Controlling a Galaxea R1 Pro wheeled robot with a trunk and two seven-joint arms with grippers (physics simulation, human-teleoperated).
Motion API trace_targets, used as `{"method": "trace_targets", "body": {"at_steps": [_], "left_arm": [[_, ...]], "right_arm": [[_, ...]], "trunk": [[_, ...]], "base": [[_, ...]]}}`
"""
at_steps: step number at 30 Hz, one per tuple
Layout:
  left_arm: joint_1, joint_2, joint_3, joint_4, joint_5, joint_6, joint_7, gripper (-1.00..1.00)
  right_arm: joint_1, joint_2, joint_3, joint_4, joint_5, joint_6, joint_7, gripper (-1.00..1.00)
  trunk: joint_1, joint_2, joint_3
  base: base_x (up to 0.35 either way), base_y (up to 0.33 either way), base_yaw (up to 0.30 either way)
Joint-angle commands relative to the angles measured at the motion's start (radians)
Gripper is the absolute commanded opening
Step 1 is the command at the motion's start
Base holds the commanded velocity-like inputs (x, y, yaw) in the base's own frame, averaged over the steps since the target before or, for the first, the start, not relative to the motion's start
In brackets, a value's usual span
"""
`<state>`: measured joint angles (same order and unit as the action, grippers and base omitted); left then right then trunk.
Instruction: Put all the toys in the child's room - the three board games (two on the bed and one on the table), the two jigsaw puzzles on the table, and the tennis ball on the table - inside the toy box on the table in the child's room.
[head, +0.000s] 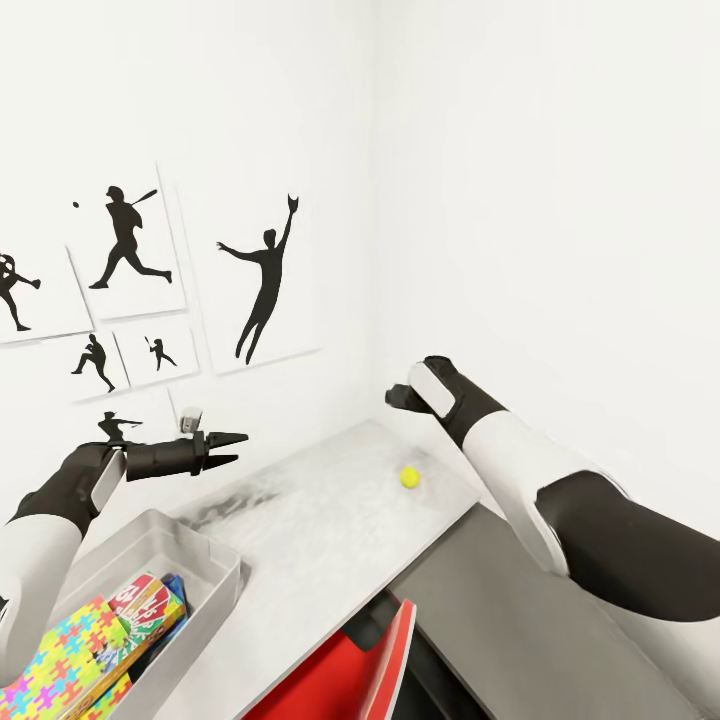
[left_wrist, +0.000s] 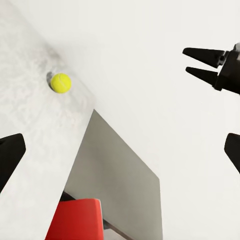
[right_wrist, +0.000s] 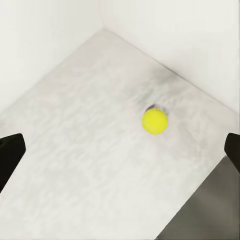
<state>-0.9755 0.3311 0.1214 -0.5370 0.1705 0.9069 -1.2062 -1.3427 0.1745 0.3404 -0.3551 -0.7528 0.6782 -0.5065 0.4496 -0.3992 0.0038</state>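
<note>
Our right gripper, jaws spread, hovered above the tennis ball at center-right on the counter, apparently lining up a grab; our left gripper waited open.

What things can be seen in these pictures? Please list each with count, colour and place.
tennis ball: one, yellow, on the table near the far right corner
table: one, white top
toy box: one, light grey, on the table's left end
jigsaw puzzles: multicoloured, in the toy box
board games: colourful, in the toy box
wall pictures: black silhouettes on white
red object: beside the table's front edge
left gripper: black, open
right gripper: black, above the table
</note>
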Motion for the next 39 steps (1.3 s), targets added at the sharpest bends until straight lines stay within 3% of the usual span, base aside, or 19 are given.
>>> {"method": "trace_targets", "body": {"at_steps": [1,16,20,25,39], "left_arm": [[0.000,0.000,0.000,0.000,0.003,0.007,-0.001,1.00],[-0.001,0.006,0.004,-0.001,0.006,0.024,-0.003,1.00],[-0.007,0.002,0.005,-0.043,0.006,0.088,-0.003,1.00],[-0.028,-0.014,0.001,-0.120,0.004,0.134,0.001,1.00],[-0.163,-0.071,-0.008,-0.132,0.003,0.140,0.002,1.00]], "right_arm": [[-0.002,0.000,0.005,0.002,-0.008,0.001,-0.008,1.00],[-0.001,0.000,0.012,0.009,-0.004,-0.027,-0.006,1.00],[-0.001,0.000,0.015,0.009,-0.007,-0.023,-0.007,1.00],[-0.001,0.000,0.016,0.009,-0.008,-0.017,-0.006,1.00],[-0.001,0.000,0.017,0.010,-0.011,-0.017,-0.003,1.00]], "trunk": [[0.000,-0.001,-0.001],[0.000,-0.001,-0.006],[0.000,-0.001,-0.012],[0.000,-0.001,-0.020],[0.000,-0.001,-0.043]], "base": [[0.000,0.000,0.000],[0.000,0.000,0.000],[0.000,0.000,0.000],[0.000,0.000,0.000],[0.000,0.000,0.000]]}}
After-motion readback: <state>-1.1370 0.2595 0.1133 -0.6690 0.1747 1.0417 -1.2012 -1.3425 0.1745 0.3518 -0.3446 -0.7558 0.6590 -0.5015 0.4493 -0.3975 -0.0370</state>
